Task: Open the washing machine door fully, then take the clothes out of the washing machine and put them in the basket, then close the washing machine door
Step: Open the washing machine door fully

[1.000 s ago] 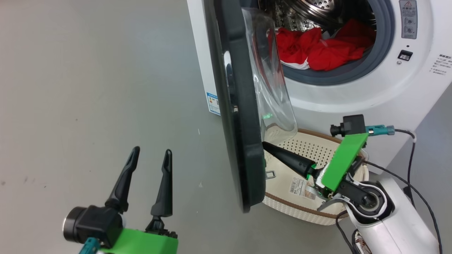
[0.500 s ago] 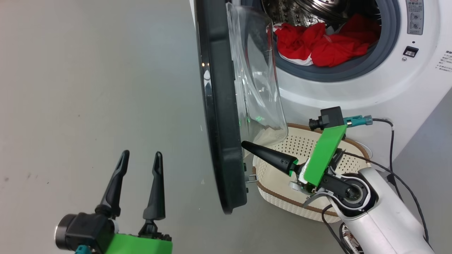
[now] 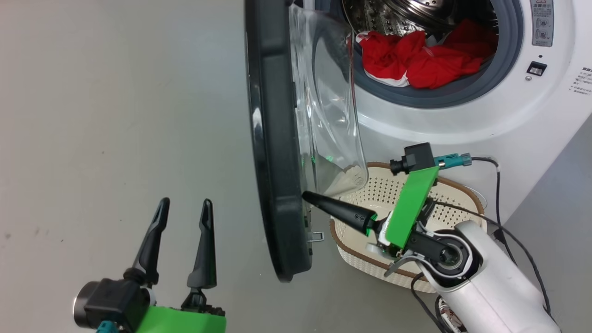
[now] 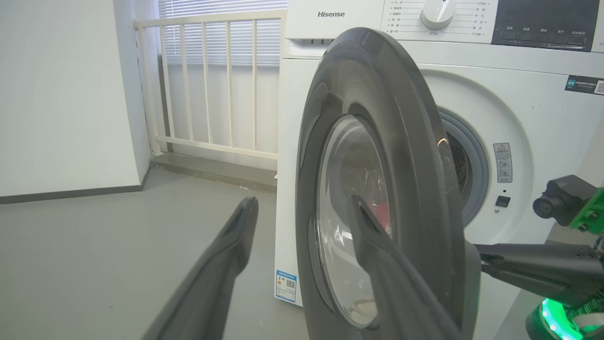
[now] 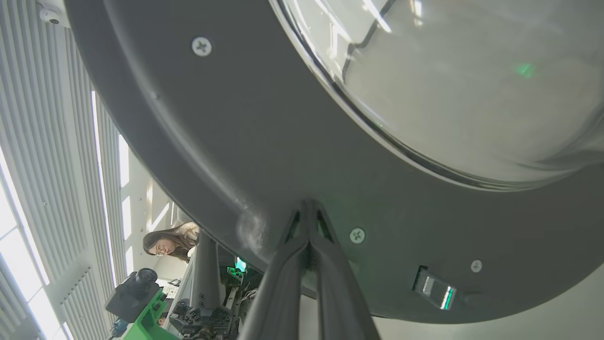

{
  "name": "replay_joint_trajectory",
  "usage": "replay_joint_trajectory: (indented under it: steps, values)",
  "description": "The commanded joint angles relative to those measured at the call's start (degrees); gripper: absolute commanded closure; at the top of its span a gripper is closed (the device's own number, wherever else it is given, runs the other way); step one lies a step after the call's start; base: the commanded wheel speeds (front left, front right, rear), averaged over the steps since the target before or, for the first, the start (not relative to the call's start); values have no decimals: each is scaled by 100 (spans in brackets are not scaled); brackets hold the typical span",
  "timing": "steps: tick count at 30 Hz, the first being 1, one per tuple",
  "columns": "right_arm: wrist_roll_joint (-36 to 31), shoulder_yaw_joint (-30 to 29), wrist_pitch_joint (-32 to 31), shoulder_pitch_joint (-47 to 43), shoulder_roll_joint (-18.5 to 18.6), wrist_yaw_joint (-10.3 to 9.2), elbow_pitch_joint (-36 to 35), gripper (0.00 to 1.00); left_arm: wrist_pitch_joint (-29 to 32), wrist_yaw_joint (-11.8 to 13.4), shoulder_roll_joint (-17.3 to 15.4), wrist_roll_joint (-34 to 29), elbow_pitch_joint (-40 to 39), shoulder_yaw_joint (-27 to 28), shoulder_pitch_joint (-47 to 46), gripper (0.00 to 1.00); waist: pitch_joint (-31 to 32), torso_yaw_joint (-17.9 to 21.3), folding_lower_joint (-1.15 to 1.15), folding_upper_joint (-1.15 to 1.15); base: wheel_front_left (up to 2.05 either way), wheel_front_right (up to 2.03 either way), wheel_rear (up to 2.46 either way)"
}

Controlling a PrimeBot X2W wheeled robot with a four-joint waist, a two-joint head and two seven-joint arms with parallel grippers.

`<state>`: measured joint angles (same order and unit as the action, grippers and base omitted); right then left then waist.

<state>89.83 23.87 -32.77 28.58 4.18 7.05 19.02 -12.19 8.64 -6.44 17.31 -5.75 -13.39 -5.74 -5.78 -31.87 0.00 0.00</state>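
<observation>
Head view: one door (image 3: 270,138), one basket (image 3: 386,194), left claw (image 3: 185,202), right claw (image 3: 308,197).

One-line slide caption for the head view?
Shut right end effector against inner rim of open door; clothes in drum, basket below, left end effector open.

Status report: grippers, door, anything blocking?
Right gripper shut, tip against inner face of washing machine door. Left gripper open, idle. Door partly open, clothes in drum. Basket close beside door.

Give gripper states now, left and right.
Left gripper: open, holding nothing.
Right gripper: closed, holding nothing, tip against inner side of the washing machine door.
</observation>
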Motion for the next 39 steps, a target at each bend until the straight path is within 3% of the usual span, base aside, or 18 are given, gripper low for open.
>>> replay_joint_trajectory:
  steps: [1,10,15,16,17,18,19,20,28,39]
  values:
    - [50,171,7,186,-130,44,-145,100,-33,40,-87,26,-133,179,-20,0,-1,2,0,0,0,0,0]
    - [114,417,101,210,-130,44,-94,100,-29,15,-90,97,-43,143,-58,0,12,6,0,0,0,0,0]
    - [-293,407,460,202,-23,44,-195,100,-43,7,-88,142,9,133,-37,0,50,16,0,0,0,0,0]
    - [-464,401,600,195,23,44,-231,90,-46,7,-87,148,19,129,-33,0,60,18,0,0,0,0,0]
    - [-644,402,743,174,60,44,-263,67,-50,6,-88,153,29,126,-30,0,70,20,0,0,0,0,0]
    - [-845,406,890,146,100,44,-286,56,-54,4,-90,157,39,124,-26,0,81,23,0,0,0,0,0]
    - [-1110,427,1057,122,159,44,-315,21,-59,2,-92,163,48,123,-24,0,92,25,0,0,0,0,0]
    - [-1400,449,1233,88,216,44,-329,0,-63,1,-93,167,58,121,-22,0,103,28,0,0,0,0,0]
    - [-4024,244,2735,-400,273,44,-352,0,-141,-28,-63,205,150,90,-13,0,185,54,0,0,0,0,0]
    - [-6937,-769,4115,-987,-48,44,-481,0,-238,-49,-42,149,245,130,-57,0,195,59,0,0,0,0,0]
